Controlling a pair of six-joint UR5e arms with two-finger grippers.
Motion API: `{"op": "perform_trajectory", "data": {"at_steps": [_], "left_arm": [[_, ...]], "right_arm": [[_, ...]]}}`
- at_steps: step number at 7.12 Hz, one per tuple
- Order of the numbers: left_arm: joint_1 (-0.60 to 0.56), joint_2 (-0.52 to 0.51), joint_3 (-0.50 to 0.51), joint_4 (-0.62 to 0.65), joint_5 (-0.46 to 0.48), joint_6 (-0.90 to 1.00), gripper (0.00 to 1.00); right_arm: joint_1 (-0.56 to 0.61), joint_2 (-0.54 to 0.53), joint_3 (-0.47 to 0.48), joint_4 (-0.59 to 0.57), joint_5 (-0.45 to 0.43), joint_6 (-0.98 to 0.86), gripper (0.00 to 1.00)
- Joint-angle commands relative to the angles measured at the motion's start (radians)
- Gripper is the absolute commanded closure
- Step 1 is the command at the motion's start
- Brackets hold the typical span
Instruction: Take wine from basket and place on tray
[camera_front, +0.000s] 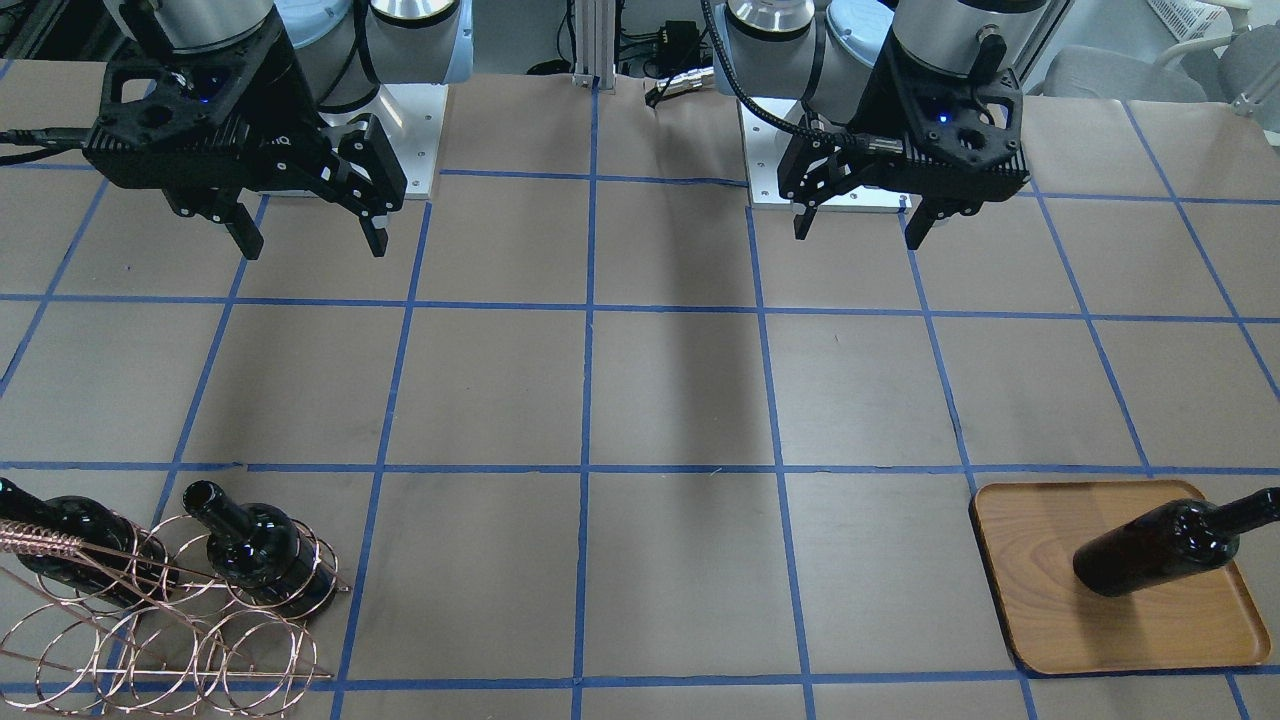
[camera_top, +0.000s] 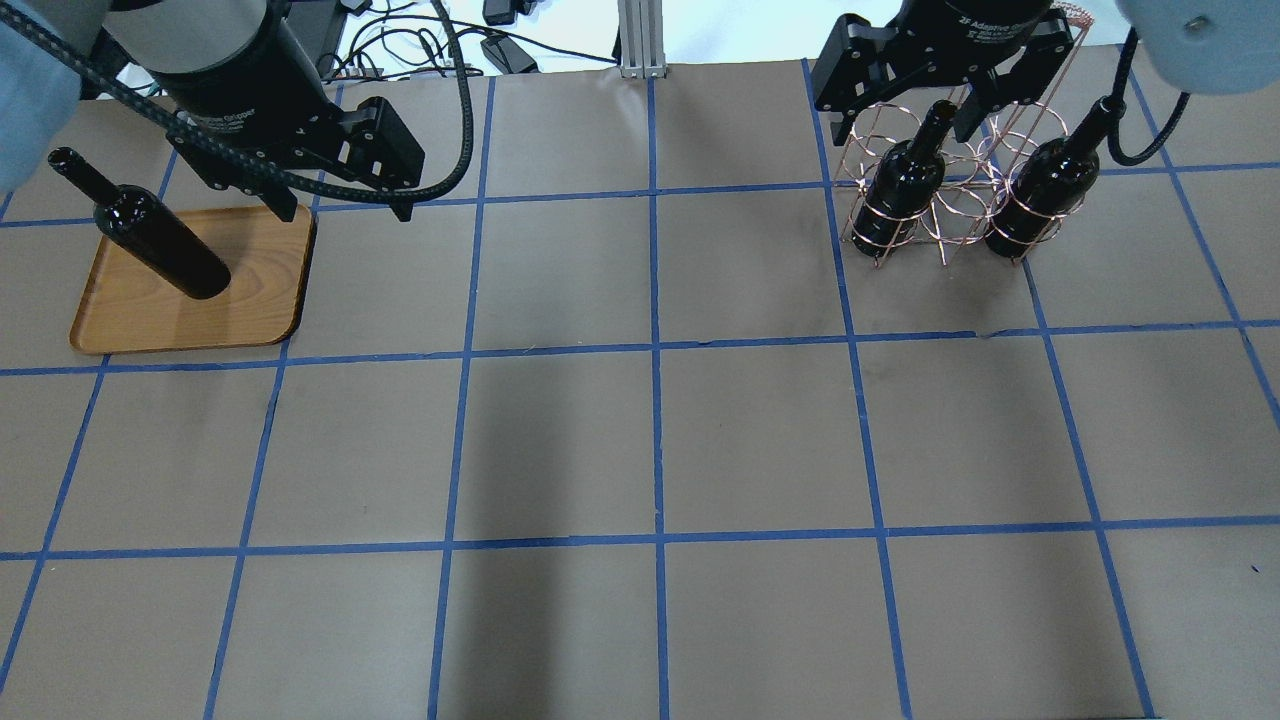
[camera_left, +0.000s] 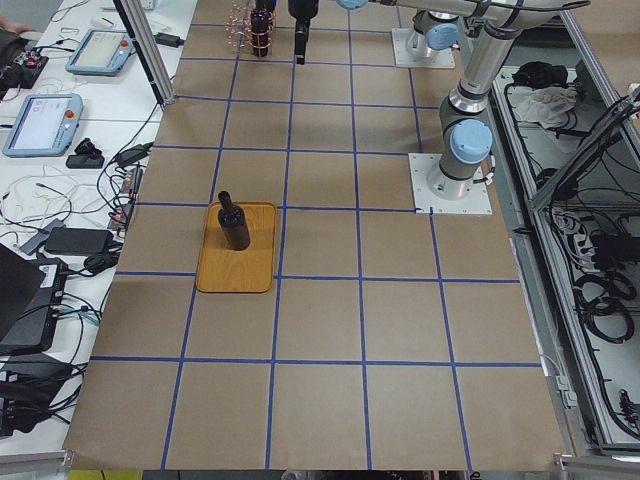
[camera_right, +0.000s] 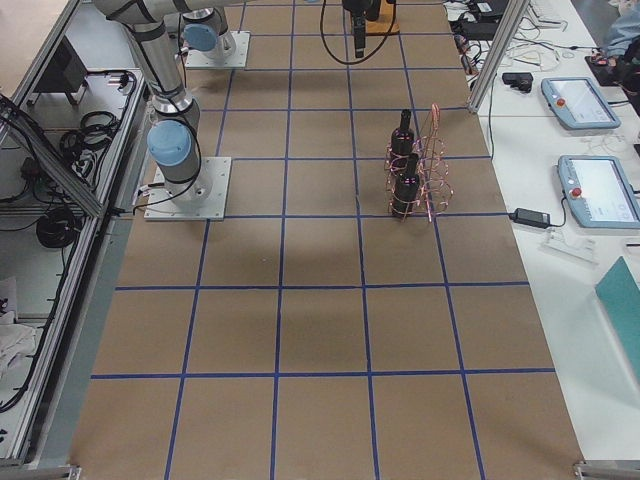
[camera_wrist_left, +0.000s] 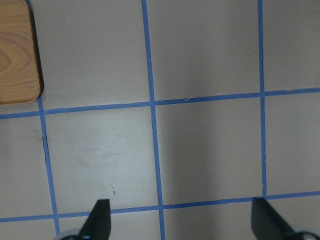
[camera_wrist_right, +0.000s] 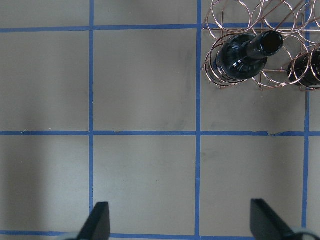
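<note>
In the front view, the right hand (camera_front: 310, 245) hangs at upper left, open and empty above the surface (camera_front: 680, 400). The left hand (camera_front: 858, 232) at upper right is open and empty too. The wine (camera_front: 1160, 550) stands upright on the tray (camera_front: 1030, 560) at lower right. The basket (camera_front: 170, 650) at lower left holds two bottles (camera_front: 255, 545), necks up.

In the overhead view, tray and wine sit at upper left, with the left hand just right of them. The basket is at upper right, its top partly hidden by the right hand.

In the left side view, the tray lies left of centre and the basket is at the top edge.

In the right side view, the basket stands right of centre.

In the left wrist view, a tray corner shows at upper left. The fingertips at the bottom edge are wide apart.

In the right wrist view, the basket and one bottle's mouth show at upper right. The fingertips are wide apart.
</note>
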Motion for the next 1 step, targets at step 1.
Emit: {"op": "perform_trajectory", "data": {"at_steps": [1], "left_arm": [[0.005, 0.003, -0.005, 0.000, 0.004, 0.001, 0.00]], "right_arm": [[0.000, 0.000, 0.000, 0.000, 0.000, 0.001, 0.00]]}}
